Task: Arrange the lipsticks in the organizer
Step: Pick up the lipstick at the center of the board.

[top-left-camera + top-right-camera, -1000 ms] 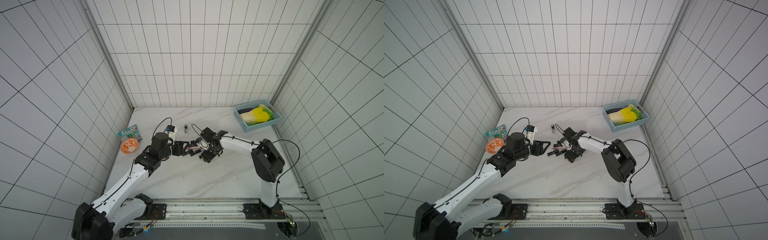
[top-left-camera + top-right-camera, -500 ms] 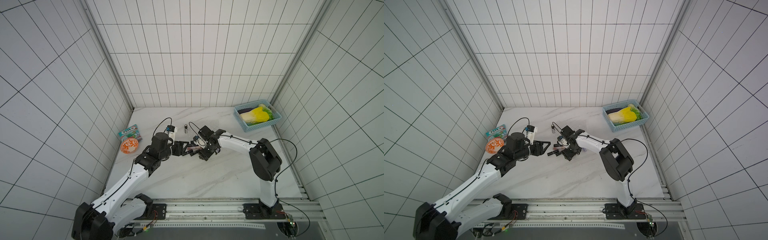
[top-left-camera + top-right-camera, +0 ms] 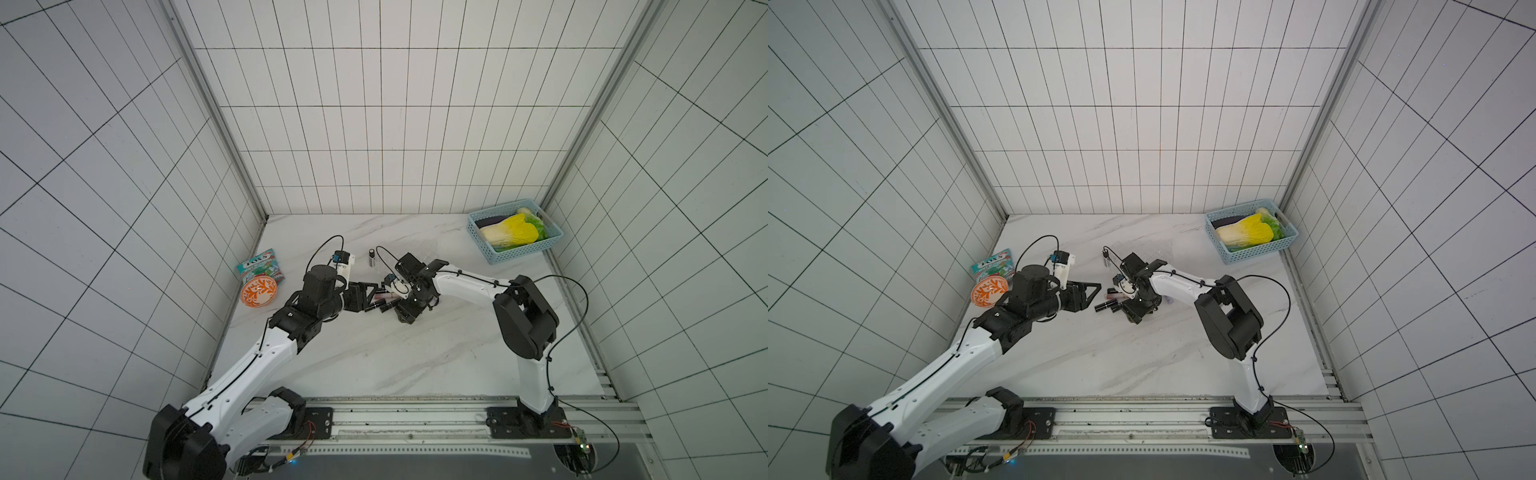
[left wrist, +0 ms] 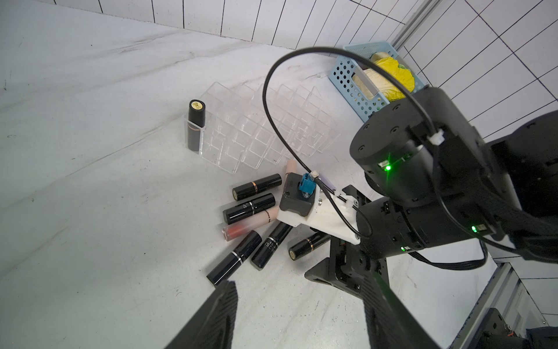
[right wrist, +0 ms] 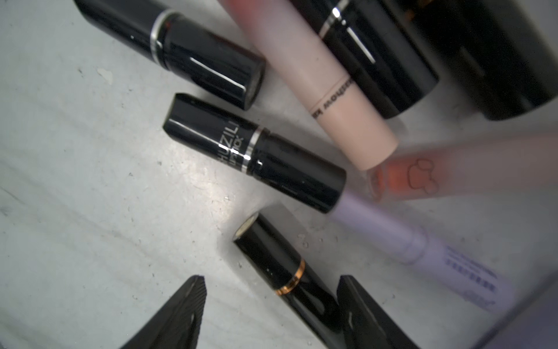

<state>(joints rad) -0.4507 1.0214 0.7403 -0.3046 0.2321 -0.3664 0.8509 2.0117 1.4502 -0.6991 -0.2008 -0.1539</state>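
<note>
Right wrist view tells you most of it: the right pincer (image 5: 271,281) is down at the surface (image 5: 90,211) with its jaws partly apart and nothing gripped; the gold-banded black lipstick (image 5: 271,256) lies flat between them, but slantwise; its long axis runs diagonal to the closing line, with one fingertip (image 5: 359,302) touching or nearly touching one end and the other fingertip clear of it. So imo you'd want to square the wrist to the tube before squeezing; otherwise it probably spins or rolls into the lavender tube (image 5: 407,241) just beside it. Left wrist view: the left pincer (image 4: 302,293) hangs wide and empty near the pile of lipsticks (image 4: 250,211), further from that tube than the right one; so the right arm is your pick. The organizer (image 4: 256,127) sits just beyond the pile; one black lipstick (image 4: 196,121) stands upright in a corner slot; the other slots look empty.
</note>
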